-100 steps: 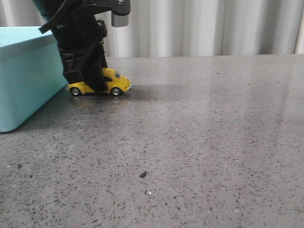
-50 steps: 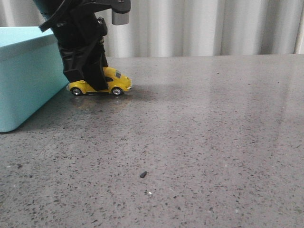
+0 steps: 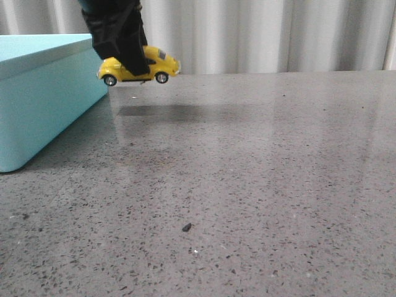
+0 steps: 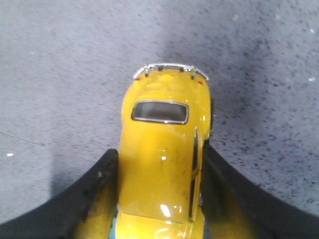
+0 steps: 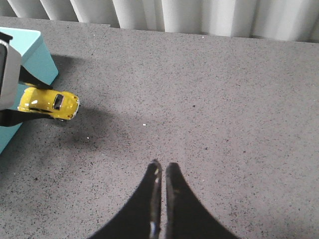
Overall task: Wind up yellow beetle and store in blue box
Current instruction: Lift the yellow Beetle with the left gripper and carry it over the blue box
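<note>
left hand (image 3: 127,62) clamped on yellow beetle (image 3: 158,64), airborne | right hand (image 5: 161,172) together, right-wrist view only

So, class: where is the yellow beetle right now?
Front view, upper left: the yellow beetle hangs above the table, clamped in the left gripper, just right of the blue box.

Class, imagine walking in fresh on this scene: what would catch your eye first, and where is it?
First, the yellow beetle, hanging clear of the grey table, pinched by the left gripper with its shadow beneath. Next, the big blue box just left of it at the table's left edge. The right gripper hangs shut and empty over bare table.
</note>
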You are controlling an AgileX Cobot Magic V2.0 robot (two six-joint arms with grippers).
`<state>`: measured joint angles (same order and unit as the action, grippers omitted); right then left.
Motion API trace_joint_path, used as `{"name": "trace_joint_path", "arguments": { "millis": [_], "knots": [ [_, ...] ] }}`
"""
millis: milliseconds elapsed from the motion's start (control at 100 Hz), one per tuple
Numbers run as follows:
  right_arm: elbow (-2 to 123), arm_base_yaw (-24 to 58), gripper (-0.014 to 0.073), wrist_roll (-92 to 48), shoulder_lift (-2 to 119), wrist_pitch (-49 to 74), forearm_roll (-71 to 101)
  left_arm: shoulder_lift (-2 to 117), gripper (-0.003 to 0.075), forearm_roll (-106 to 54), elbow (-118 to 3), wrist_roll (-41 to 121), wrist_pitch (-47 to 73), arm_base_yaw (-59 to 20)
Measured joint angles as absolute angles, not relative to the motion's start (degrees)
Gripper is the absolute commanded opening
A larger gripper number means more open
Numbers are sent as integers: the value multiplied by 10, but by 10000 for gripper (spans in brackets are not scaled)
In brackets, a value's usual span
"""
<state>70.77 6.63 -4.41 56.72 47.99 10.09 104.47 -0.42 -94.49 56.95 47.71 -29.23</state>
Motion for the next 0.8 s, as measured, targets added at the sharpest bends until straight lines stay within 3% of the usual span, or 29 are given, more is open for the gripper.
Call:
{"name": "trace_joint_path", "arguments": {
  "millis": [450, 800],
  "knots": [
    [708, 66, -61, -44, 567, 480, 101, 1039, 186, -5, -1070, 531, 549, -292],
    [708, 66, -61, -44, 567, 480, 101, 982, 185, 82, -1083, 436, 610, -290]
  ]
}}
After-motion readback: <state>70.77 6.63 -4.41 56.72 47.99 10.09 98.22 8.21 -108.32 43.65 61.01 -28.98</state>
